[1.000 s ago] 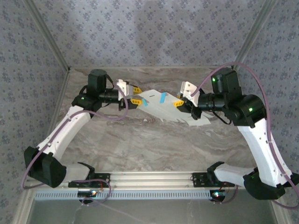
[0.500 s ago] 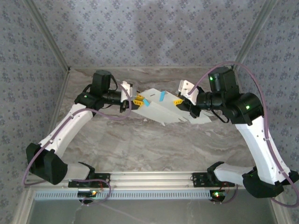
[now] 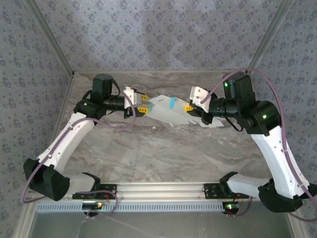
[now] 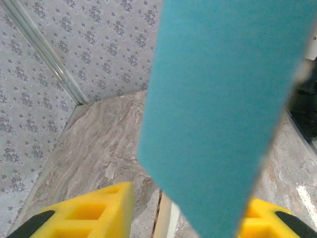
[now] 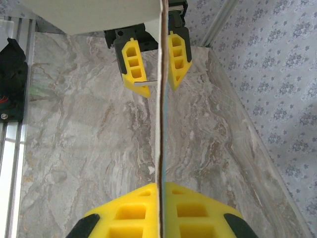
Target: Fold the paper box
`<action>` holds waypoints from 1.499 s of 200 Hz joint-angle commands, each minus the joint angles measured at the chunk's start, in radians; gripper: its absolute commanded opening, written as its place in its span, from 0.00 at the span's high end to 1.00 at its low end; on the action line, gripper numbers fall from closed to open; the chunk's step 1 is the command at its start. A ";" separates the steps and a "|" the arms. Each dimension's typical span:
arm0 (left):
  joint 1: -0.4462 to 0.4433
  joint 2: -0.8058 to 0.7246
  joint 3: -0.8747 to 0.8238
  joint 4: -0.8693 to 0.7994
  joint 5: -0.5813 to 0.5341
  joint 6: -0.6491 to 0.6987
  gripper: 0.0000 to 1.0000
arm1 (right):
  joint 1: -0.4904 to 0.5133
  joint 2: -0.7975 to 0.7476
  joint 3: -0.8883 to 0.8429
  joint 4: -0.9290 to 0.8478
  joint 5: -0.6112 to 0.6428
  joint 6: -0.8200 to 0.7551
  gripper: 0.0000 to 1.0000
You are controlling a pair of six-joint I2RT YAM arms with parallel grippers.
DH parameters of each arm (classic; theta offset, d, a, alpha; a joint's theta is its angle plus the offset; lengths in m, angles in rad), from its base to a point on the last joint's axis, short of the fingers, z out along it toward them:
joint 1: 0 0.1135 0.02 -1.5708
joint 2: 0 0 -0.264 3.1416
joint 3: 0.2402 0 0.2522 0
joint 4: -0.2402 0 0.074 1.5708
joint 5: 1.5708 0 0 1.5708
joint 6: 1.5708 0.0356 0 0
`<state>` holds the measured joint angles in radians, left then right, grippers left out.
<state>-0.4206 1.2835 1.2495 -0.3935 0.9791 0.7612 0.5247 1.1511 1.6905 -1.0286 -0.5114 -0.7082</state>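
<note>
The paper box (image 3: 168, 113) hangs in the air over the far middle of the table, pale on top with light blue strips showing. My right gripper (image 3: 188, 107) is shut on its right edge. In the right wrist view the yellow fingers (image 5: 133, 208) pinch the thin sheet (image 5: 160, 124) edge-on. My left gripper (image 3: 144, 107) is at the box's left end, open. Its yellow fingers (image 4: 94, 213) stand apart on either side of the cardboard edge, and a large blue flap (image 4: 223, 99) hangs in front of the camera. From the right wrist, the left gripper (image 5: 159, 89) straddles the sheet with a gap.
The marble table (image 3: 148, 153) lies under the box. Patterned walls enclose it at the back and both sides, with metal corner posts (image 3: 49, 39). An aluminium rail (image 3: 158, 191) carries the arm bases along the near edge.
The left arm swung in toward the box and back out again. The box now hangs flatter and a little higher than a second ago. The right gripper kept its hold.
</note>
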 commanded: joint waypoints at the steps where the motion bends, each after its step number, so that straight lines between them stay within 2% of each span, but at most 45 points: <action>1: 0.004 -0.035 0.009 0.003 -0.003 0.032 0.61 | 0.009 -0.022 -0.013 -0.006 0.020 -0.028 1.00; 23: -0.005 -0.041 -0.005 0.006 -0.006 0.032 0.58 | 0.011 -0.025 -0.017 0.002 0.074 -0.042 1.00; 52: -0.024 -0.043 -0.023 -0.030 -0.100 0.097 0.57 | 0.023 -0.024 -0.013 0.003 0.121 -0.063 1.00; 106: -0.014 -0.048 -0.009 -0.063 -0.200 0.166 0.58 | 0.037 -0.026 -0.019 -0.004 0.142 -0.082 1.00; 138: -0.013 -0.061 -0.036 -0.014 -0.269 0.179 0.58 | 0.041 -0.028 -0.022 -0.010 0.138 -0.086 1.00; 172: -0.013 -0.070 -0.028 0.004 -0.213 0.142 0.59 | 0.043 -0.023 -0.026 -0.014 0.108 -0.078 1.00; 235: 0.001 -0.069 -0.027 0.079 0.011 -0.009 0.56 | 0.039 0.002 -0.014 -0.007 0.074 -0.053 1.00; 300: -0.027 -0.030 -0.025 0.090 0.030 -0.020 0.55 | 0.038 0.024 0.014 0.014 0.017 -0.011 1.00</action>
<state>-0.4332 1.2381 1.2198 -0.3187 0.9573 0.7563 0.5591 1.1748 1.6680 -1.0279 -0.4500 -0.7513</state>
